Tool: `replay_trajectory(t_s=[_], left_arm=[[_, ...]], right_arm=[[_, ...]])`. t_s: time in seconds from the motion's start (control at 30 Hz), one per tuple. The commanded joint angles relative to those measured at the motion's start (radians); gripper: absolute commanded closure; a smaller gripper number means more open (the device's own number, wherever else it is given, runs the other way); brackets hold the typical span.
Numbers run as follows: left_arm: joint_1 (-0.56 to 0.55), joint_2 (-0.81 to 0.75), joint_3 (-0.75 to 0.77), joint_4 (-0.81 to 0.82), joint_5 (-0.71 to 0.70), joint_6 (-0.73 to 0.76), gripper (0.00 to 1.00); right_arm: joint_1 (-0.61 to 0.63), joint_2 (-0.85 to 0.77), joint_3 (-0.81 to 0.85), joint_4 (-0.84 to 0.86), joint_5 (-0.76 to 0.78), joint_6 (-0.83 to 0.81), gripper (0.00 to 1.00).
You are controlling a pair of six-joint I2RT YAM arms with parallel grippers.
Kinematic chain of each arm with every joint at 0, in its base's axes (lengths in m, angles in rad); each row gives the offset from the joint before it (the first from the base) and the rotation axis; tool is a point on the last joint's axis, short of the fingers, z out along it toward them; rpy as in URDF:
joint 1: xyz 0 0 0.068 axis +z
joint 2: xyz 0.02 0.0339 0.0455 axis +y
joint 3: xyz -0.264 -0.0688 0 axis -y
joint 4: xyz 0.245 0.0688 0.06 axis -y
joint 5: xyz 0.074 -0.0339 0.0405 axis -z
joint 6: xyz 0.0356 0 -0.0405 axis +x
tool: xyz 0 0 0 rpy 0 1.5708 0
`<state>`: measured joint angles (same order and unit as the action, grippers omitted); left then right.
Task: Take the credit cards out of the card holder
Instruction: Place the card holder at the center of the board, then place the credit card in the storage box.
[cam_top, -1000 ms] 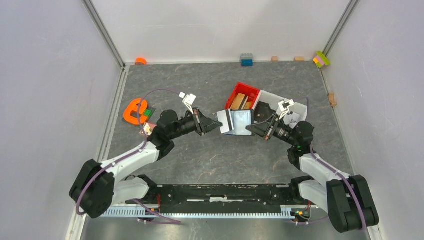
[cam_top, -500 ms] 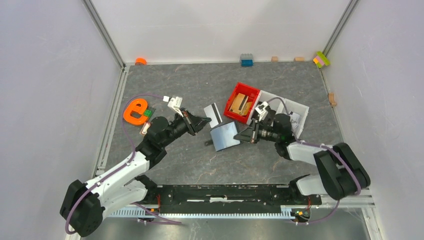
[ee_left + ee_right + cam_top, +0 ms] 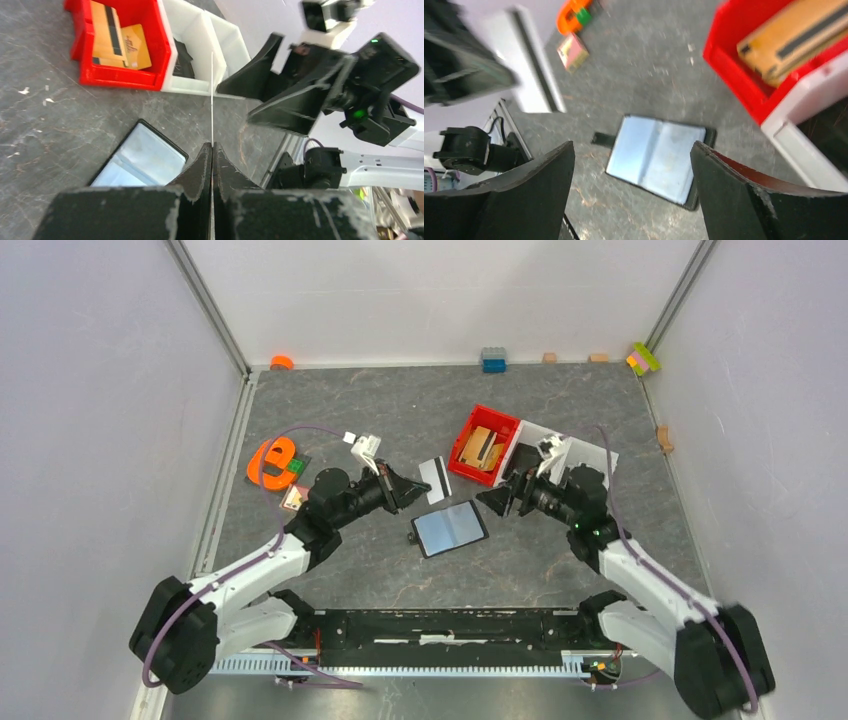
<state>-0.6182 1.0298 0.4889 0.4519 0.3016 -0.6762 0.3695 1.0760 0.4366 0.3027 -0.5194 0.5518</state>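
Observation:
The black card holder (image 3: 450,528) lies open and flat on the table, pale blue-grey inside up, its strap pointing left. It also shows in the left wrist view (image 3: 142,162) and the right wrist view (image 3: 656,157). My left gripper (image 3: 410,487) is shut on a greyish-white credit card (image 3: 433,478) with a dark stripe, held above the table just behind the holder. In its own view that card (image 3: 212,100) appears edge-on, rising from the closed tips (image 3: 212,147). My right gripper (image 3: 497,500) hangs open right of the holder, nothing between its fingers (image 3: 539,180). A pinkish card (image 3: 293,497) lies at the left.
A red bin (image 3: 470,428) with tan flat pieces and a white bin (image 3: 600,455) stand right behind the right gripper. An orange object (image 3: 270,460) lies at the left by the pinkish card. Small blocks line the back wall (image 3: 493,360).
My right gripper has opened and let go of the card holder, which dropped flat onto the table. The left gripper has kept the card it pulled out and moved slightly.

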Motion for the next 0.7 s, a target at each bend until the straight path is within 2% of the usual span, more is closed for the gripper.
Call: replay_trajectory(t_s=[0.0, 0.1, 0.27, 0.33, 0.43, 0.57, 0.67], left_arm=[[-0.002, 0.057, 0.022, 0.177, 0.155, -0.03, 0.98], [-0.004, 0.092, 0.02, 0.278, 0.244, -0.074, 0.98], [-0.047, 0.119, 0.032, 0.36, 0.318, -0.083, 0.98], [-0.069, 0.124, 0.037, 0.378, 0.336, -0.076, 0.98], [-0.083, 0.113, 0.03, 0.383, 0.319, -0.063, 0.98], [-0.087, 0.099, 0.01, 0.414, 0.284, -0.064, 0.98], [-0.091, 0.102, 0.006, 0.426, 0.266, -0.069, 0.98]], right_arm=[[-0.002, -0.186, -0.097, 0.211, -0.023, -0.031, 0.11], [-0.001, -0.229, -0.143, 0.405, -0.132, 0.05, 0.13], [-0.001, -0.207, -0.158, 0.504, -0.198, 0.111, 0.22], [-0.001, -0.179, -0.17, 0.604, -0.249, 0.169, 0.27], [-0.001, -0.138, -0.21, 0.831, -0.305, 0.299, 0.32], [0.006, -0.082, -0.212, 0.91, -0.334, 0.363, 0.43], [0.016, -0.041, -0.219, 1.032, -0.359, 0.432, 0.47]])
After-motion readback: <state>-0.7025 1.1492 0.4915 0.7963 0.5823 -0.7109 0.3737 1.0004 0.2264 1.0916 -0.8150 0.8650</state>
